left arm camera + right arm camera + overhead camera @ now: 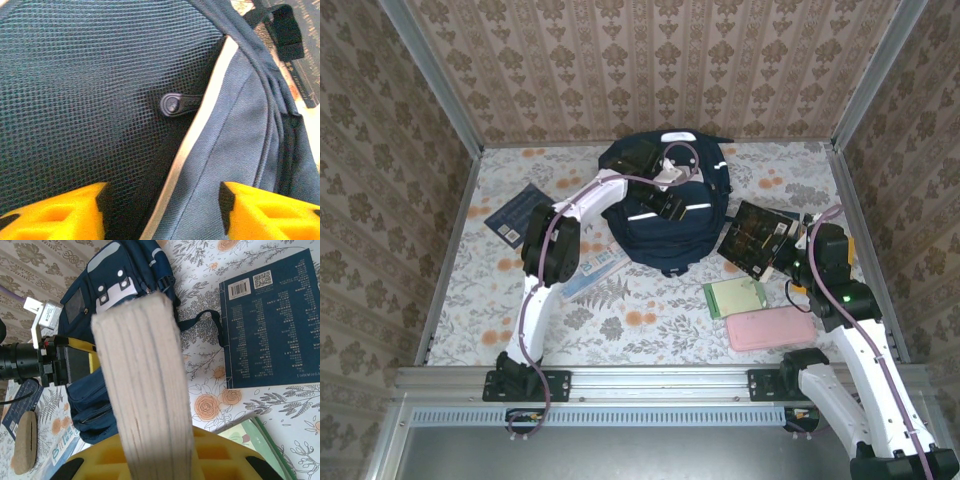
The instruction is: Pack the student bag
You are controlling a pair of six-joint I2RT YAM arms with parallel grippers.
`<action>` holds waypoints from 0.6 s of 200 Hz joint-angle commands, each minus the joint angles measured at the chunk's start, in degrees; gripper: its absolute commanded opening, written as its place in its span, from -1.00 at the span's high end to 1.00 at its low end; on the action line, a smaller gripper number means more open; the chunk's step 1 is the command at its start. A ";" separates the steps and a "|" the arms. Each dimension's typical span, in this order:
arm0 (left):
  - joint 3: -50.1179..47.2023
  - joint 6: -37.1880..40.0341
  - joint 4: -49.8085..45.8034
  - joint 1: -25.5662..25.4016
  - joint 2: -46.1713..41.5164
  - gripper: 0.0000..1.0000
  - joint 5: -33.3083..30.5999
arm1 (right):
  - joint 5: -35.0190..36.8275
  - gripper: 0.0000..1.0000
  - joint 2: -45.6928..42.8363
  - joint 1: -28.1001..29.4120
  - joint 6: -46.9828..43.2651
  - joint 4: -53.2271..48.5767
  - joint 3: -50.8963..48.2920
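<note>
The student bag (665, 225), a navy backpack with a white stripe, lies at the back centre of the table. My left gripper (672, 200) is down on its top; in the left wrist view its yellow fingers (60, 212) stand apart over dark mesh and the reflective stripe (200, 130), open, with a zipper pull (172, 104) ahead of them. My right gripper (785, 255) is shut on a dark-covered book (755, 237), held just right of the bag. In the right wrist view the book's pale page edge (142, 390) rises from the gripper (160, 452), with the bag (115, 290) behind it.
A blue book (515, 212) lies left of the bag, a leaflet (595, 270) in front of it. A green notebook (735, 295) and a pink pencil case (770, 328) lie at the front right. Patterned walls close off three sides.
</note>
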 commanded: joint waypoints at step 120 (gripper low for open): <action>0.76 3.71 -0.76 -0.04 2.18 0.77 -1.13 | -1.40 1.00 -0.55 0.22 0.35 5.83 -0.08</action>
